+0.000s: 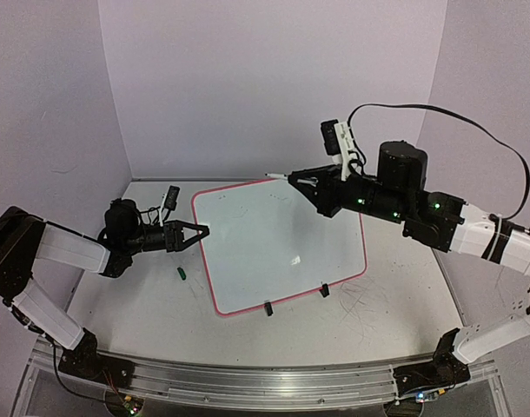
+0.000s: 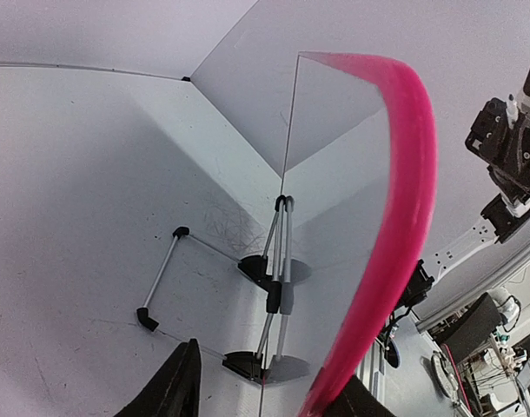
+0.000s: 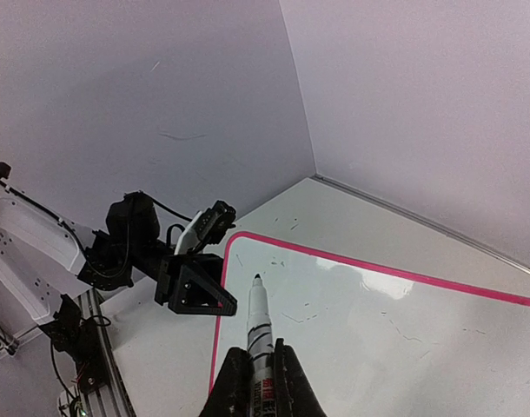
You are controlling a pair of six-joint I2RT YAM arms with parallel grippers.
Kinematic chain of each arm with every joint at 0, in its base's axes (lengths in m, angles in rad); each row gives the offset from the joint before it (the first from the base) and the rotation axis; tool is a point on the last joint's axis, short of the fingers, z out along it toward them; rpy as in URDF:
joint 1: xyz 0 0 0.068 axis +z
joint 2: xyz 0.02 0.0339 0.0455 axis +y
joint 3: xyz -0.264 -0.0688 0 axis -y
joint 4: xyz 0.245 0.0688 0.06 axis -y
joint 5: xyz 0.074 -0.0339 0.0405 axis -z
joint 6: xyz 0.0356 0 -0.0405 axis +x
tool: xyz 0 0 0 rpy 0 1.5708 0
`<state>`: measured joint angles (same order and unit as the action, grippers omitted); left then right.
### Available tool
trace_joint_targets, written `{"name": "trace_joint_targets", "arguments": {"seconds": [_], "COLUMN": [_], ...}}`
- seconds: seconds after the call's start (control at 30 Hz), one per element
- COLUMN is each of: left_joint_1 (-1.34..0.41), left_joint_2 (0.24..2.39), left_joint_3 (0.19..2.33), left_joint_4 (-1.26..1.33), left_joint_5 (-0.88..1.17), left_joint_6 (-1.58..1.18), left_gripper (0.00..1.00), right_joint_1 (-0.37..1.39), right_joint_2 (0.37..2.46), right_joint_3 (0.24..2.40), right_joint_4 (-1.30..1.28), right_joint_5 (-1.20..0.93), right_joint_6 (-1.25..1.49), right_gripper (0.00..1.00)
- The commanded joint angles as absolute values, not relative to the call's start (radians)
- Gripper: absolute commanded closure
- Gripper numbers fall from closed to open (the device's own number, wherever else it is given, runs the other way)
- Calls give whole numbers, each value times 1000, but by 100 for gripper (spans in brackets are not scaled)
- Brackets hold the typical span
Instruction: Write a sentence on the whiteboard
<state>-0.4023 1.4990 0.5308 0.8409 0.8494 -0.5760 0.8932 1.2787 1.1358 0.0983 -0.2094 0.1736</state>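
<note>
Pink-rimmed, the whiteboard point(image 1: 282, 243) sits mid-table, clipped edge at the near side, sides slanting far-left. The left gripper point(image 1: 200, 234) stands half open at its left rim (gripping nothing). Beyond, the right gripper point(image 1: 301, 182) clamps a marker point(image 1: 276, 176) pointing left over the far edge.

Whiteboard point(image 1: 282, 252) on the table point(image 1: 400, 300), small cap point(image 1: 182, 274) left of it, left pincer point(image 1: 200, 234) at its left edge
</note>
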Motion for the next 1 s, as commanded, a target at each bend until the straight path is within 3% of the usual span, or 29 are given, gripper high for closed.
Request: {"name": "trace_joint_targets", "arguments": {"seconds": [0.0,0.97], "left_joint_1": [-401,-372], "left_joint_2": [1467,1460], "left_joint_3": [565,598], "left_joint_4": [837,835], "left_joint_5": [815,828], "left_joint_6": [-576,-587], "left_gripper": [55,33], "right_joint_1": [900,918], "right_joint_2": [1307,1367], "right_joint_3": [1171,1221], "right_joint_4": [135,124], "right_joint_5": [-250,-300], "right_joint_6": [183,196], "right_gripper": [100,100]}}
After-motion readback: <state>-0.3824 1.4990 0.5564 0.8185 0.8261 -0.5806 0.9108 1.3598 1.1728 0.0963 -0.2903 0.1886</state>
